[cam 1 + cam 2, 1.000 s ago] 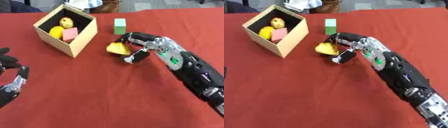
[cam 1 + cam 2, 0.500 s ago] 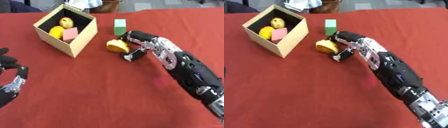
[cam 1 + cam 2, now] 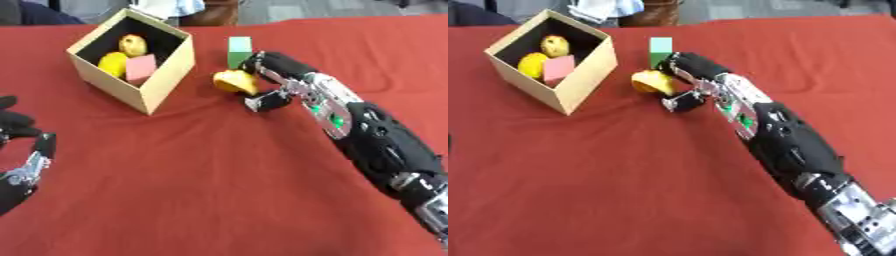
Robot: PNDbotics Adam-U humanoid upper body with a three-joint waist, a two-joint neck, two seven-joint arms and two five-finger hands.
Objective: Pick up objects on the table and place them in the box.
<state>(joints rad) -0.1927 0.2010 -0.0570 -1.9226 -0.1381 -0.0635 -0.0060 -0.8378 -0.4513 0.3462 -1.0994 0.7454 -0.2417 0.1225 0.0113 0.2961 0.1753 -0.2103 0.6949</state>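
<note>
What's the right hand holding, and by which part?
The right hand curls around the yellow object from its right side, fingers over the top. The left hand holds nothing.

right hand (image 3: 267, 75) fingers curled round yellow fruit (image 3: 234, 81) | box (image 3: 166, 75) just left | left hand (image 3: 22, 150) open

No readable text, label, brand or number anywhere I look: box (image 3: 166, 75), blocks, fruit, my arms all unmarked.
</note>
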